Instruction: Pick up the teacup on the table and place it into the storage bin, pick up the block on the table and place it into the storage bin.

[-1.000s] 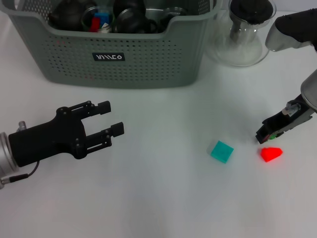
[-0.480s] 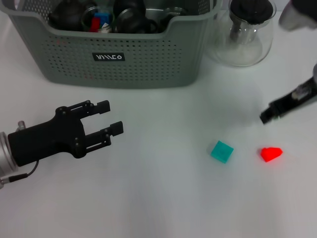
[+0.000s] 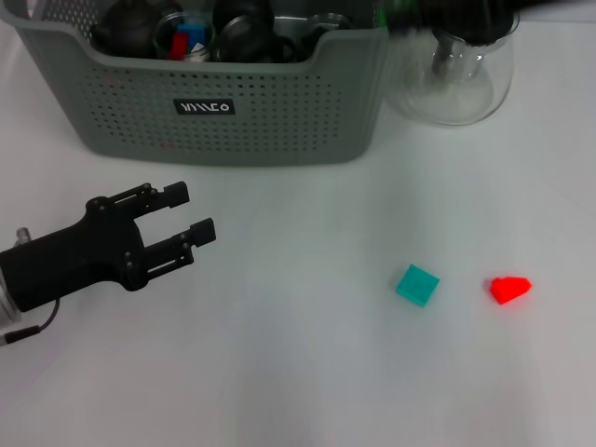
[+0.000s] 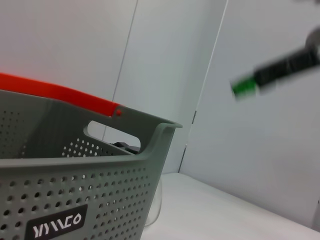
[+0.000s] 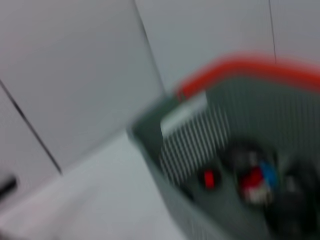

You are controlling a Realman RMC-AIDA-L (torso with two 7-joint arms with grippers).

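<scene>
The grey-green storage bin [image 3: 279,121] stands at the back left, with dark round vessels and small coloured pieces inside; I cannot make out a teacup among them. A teal block [image 3: 417,284] and a red block [image 3: 510,289] lie on the table at the right. My right gripper [image 3: 396,17] is a blurred streak high up by the bin's right end. The left wrist view shows it [image 4: 250,82] shut on a small green block [image 4: 244,88]. My left gripper [image 3: 194,210] hovers open and empty in front of the bin.
A clear glass carafe [image 3: 456,74] with a black lid stands just right of the bin, under the right arm. The bin's perforated wall [image 4: 75,190] fills the lower left of the left wrist view. The right wrist view looks down, blurred, into the bin [image 5: 200,145].
My right gripper rose from beside the red block and swung up and left to the bin's right end. My left gripper drew back slightly to the left.
</scene>
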